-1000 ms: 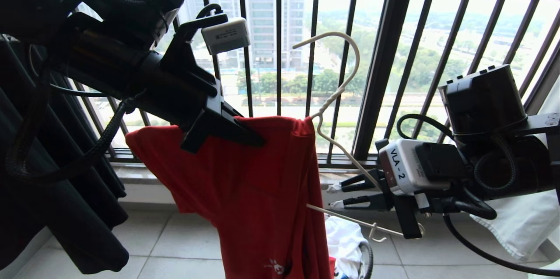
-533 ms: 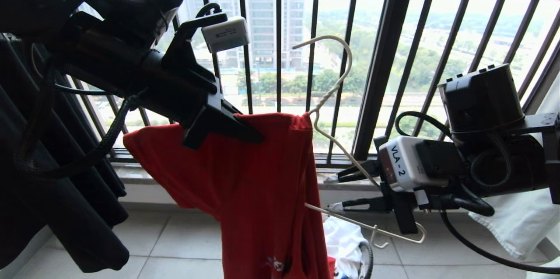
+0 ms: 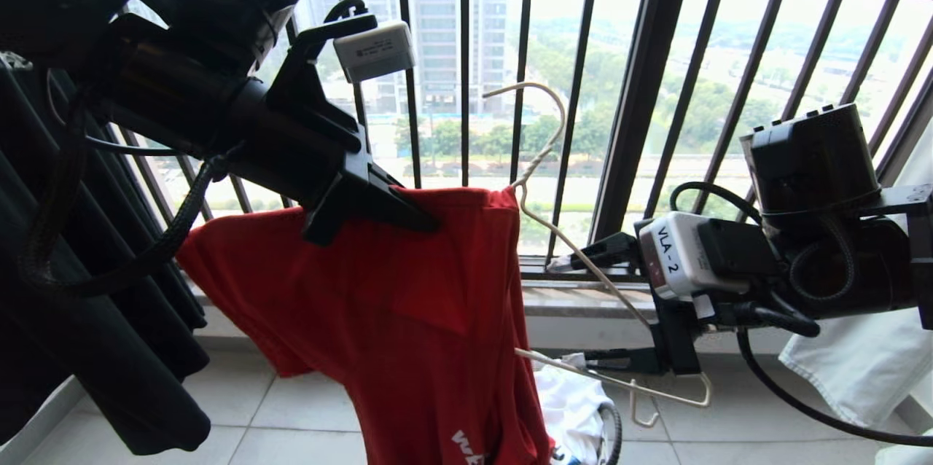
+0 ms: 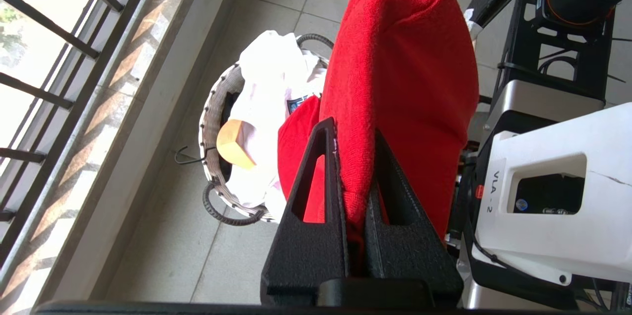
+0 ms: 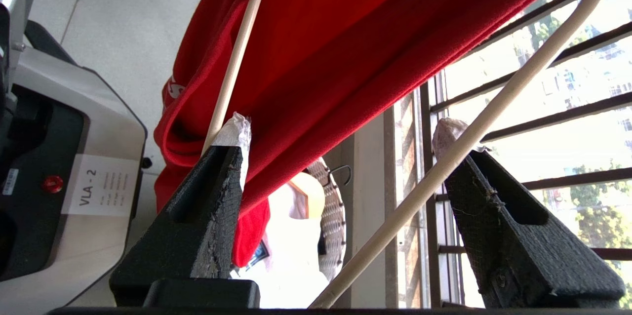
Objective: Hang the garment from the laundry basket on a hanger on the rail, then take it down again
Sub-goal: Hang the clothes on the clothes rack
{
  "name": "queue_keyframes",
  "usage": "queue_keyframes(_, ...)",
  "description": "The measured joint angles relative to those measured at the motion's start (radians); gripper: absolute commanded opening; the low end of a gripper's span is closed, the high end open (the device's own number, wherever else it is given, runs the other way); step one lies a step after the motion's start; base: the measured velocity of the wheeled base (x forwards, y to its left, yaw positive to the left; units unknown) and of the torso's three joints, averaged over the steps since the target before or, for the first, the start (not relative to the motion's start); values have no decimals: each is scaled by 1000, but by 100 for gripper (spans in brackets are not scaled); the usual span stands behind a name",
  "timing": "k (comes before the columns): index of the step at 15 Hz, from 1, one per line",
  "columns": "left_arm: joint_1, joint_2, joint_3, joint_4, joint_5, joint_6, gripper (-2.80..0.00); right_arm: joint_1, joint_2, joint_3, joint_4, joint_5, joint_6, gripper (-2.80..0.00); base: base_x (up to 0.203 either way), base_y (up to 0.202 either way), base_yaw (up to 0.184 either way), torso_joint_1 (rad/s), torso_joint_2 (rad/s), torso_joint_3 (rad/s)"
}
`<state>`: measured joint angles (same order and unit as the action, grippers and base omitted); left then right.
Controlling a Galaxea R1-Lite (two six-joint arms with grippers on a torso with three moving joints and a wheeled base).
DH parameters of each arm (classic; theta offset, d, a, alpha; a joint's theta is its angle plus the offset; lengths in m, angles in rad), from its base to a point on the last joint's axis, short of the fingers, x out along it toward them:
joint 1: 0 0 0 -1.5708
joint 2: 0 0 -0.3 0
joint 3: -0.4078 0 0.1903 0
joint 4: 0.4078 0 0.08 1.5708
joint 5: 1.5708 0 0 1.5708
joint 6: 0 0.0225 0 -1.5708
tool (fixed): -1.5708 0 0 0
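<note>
In the head view, the left gripper (image 3: 408,213) is clamped on the top fold of the red T-shirt (image 3: 408,319), holding it up in front of the dark window railing (image 3: 634,108). The white wire hanger (image 3: 561,232) has one arm inside the shirt, while its hook and other arm stick out to the right. The right gripper (image 3: 583,308) has its fingers spread wide around that bare arm and the bottom wire, gripping nothing. The grey rail is not in sight. A black garment (image 3: 95,348) hangs at the left.

In the left wrist view, both jaws pinch the thick red fold. The round wire-mesh laundry basket (image 4: 210,122) sits on the tiled floor below, with a white garment (image 4: 269,88) and a wooden hanger end inside.

In the right wrist view, the taped fingertips (image 5: 237,130) stand apart, one hanger wire beside each.

My reading: the shirt is out of the basket and half-threaded; seating the second shoulder, hanging it and taking it down remain.
</note>
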<state>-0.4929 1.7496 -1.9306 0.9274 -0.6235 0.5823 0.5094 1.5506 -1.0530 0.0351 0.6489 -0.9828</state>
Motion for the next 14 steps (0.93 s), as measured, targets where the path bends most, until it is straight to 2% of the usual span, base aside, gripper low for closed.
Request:
queue_keyframes(3,8,-3,8,-1,4,0,-280,-52,-13,-1,0,2,7,0,0,0,0,0,0,0)
queue_keyframes(8,32,-8,12,0,8,0,-280,-116,-63,-8,-20,31,106,0,0,0,0,0,0,0)
queue_keyframes(12,70,-17,6,-3,8,-27,-280,-143,-115,-25,-21,29,280,0,0,0,0,0,0,0)
queue_keyframes(14,90,-22,4,-30,8,-49,-280,-167,-150,-24,-20,27,403,0,0,0,0,0,0,0)
